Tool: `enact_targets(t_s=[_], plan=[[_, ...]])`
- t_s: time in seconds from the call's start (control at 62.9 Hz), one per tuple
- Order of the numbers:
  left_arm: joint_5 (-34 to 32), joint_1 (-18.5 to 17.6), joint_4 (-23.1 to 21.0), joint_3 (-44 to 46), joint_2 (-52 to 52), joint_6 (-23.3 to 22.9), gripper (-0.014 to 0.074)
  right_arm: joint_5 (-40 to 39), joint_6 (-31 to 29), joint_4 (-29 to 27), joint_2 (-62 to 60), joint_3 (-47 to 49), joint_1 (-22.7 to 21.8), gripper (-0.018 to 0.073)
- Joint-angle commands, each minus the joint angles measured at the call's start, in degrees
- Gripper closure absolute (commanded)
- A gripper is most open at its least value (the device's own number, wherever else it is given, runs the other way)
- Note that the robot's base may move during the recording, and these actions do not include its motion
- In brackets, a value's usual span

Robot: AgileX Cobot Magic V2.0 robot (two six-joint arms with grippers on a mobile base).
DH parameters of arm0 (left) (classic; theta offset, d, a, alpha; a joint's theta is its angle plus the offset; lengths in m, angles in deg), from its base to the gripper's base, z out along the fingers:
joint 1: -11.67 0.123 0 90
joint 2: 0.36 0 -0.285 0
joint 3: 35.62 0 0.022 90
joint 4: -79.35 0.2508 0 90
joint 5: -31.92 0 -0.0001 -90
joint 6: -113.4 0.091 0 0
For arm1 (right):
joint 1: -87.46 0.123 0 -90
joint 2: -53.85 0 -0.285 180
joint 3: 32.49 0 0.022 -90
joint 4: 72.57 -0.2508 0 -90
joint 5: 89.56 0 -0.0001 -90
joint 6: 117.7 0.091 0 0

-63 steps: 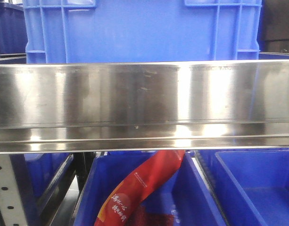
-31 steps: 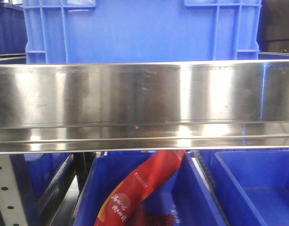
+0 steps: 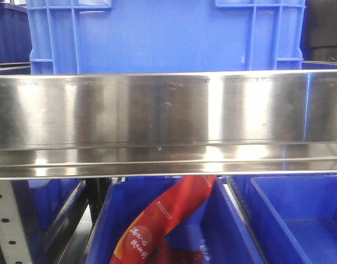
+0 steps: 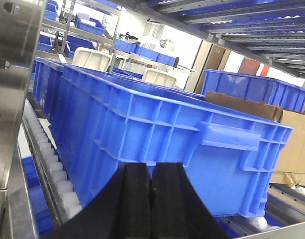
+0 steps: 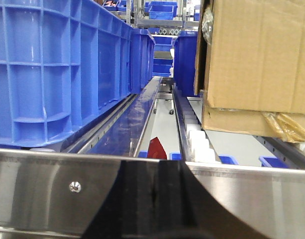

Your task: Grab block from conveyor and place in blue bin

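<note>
A: Left pincer (image 4: 151, 189) — state?
B: Clenched, black jaws pressed together, nothing between them; it sits at bottom centre, facing a blue crate (image 4: 157, 144) on white rollers (image 4: 52, 172).
A: Right pincer (image 5: 159, 199)?
B: Dark fingers low in frame against a steel rail (image 5: 43, 191); cannot tell its state.
A: Block?
B: Not visible. Front view — blue bin (image 3: 217, 231), bottom centre, holds a red packet (image 3: 163, 220).
</note>
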Motion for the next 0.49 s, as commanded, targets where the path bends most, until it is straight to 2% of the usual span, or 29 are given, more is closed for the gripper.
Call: enact_targets(t_s=[0.0, 0.477], plan=[[-0.7, 0.3, 0.2, -0.1, 0.4, -0.1, 0.0707, -1.4, 0.0, -0.2, -0.2, -0.1, -0.4, 0.0721], [-0.7, 0.3, 0.2, -0.1, 0.4, -0.1, 0.0707, -1.4, 0.0, -0.2, -0.2, -0.1, -0.4, 0.0721]])
